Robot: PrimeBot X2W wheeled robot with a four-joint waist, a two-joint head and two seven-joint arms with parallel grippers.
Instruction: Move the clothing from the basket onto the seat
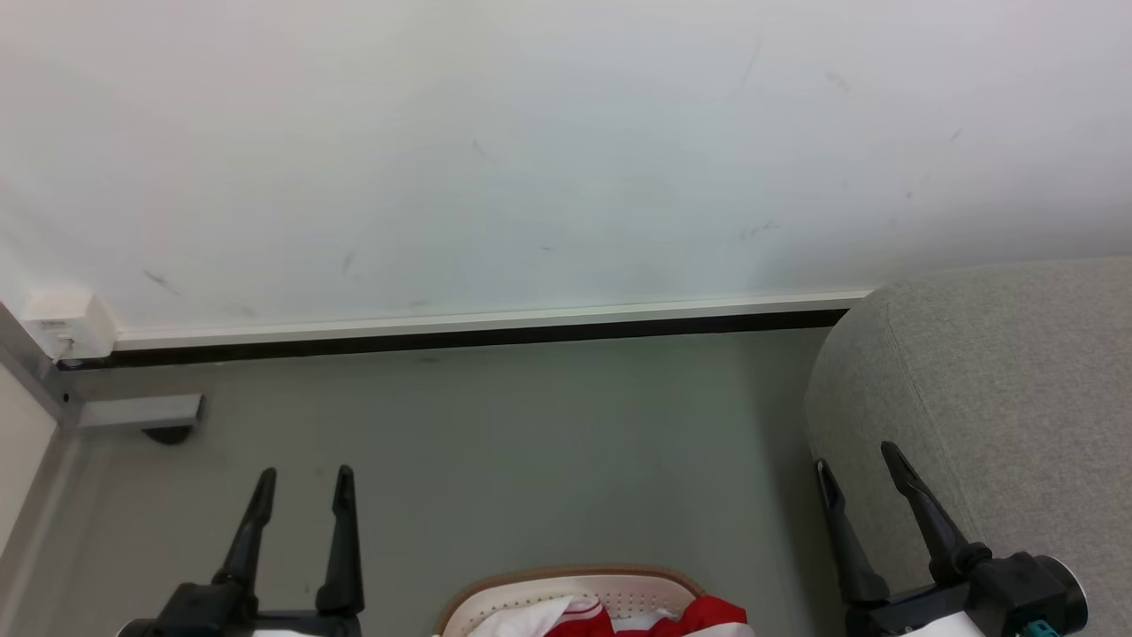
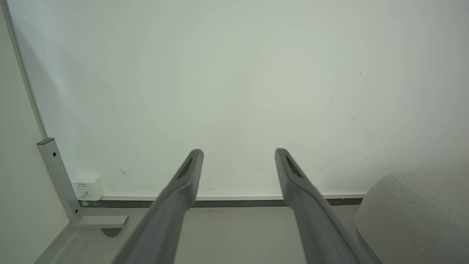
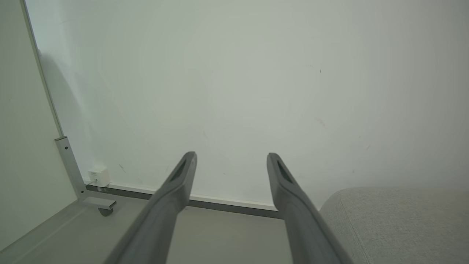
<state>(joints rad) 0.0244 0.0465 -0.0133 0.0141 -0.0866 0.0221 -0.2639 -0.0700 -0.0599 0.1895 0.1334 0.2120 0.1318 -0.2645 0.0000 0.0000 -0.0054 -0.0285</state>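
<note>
- Left gripper (image 1: 305, 478) is sitting at lower left of the head view, fingers pointing up, jaws standing wide apart, gripping nothing.
- Right gripper (image 1: 855, 457) is sitting at lower right, fingers leaning leftward, jaws spread wide, empty.

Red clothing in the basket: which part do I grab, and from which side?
Pinch the clothing at its raised red fold at the right side of the basket, from straight above: the walls block sideways entry, and that fold stands highest. The open right tool, by the seat, is likely nearer.
</note>
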